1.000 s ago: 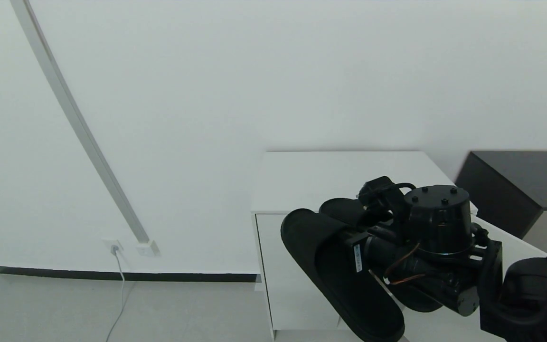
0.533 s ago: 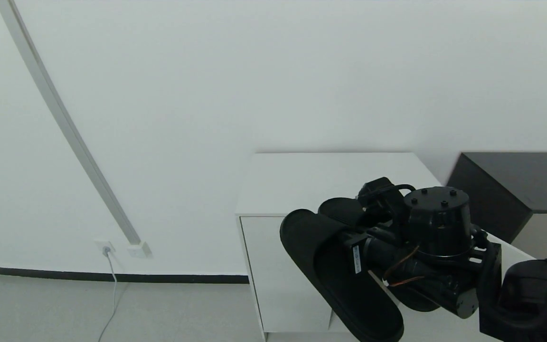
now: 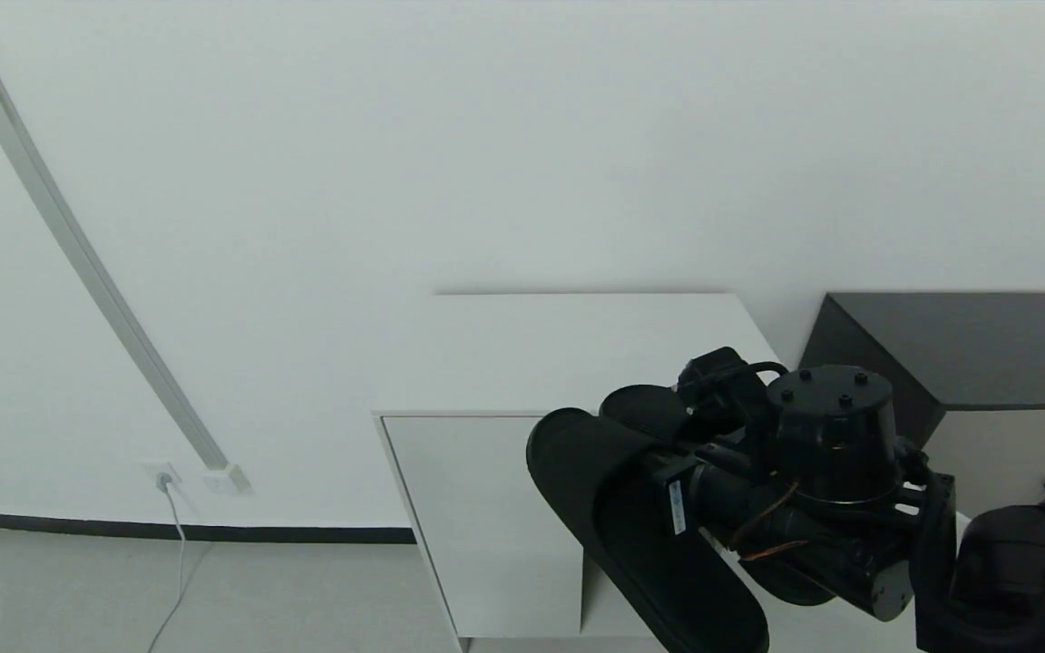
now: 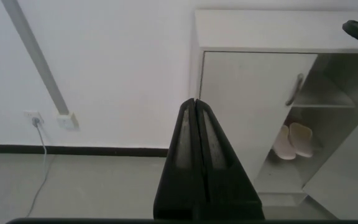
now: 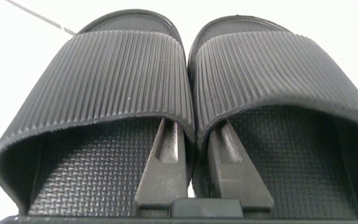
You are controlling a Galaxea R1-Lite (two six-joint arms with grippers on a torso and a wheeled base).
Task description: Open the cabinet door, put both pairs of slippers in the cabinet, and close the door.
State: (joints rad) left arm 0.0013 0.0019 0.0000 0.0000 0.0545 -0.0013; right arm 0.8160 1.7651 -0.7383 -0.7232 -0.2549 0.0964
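Two black slippers hang as one pair on the right hand, which is pinched tight on their two inner walls, one finger under each ribbed strap. Their long axis runs along the fingers, toes away from the wrist (so the pair would go in toes first). Ahead of this hand and a little lower stands the one white cabinet. It is open: in the left wrist view its inside shows next to a white panel with a handle. Two pale slippers lie there side by side on the bottom, under one shelf. So I count four slippers, two pairs, one stored and one carried. The left hand is fully closed and holds nothing; the cabinet lies ahead of it, well apart. I judge that the right hand is the nearer one, and that the coming move brings the black pair sideways to the right, still in front of the cabinet.
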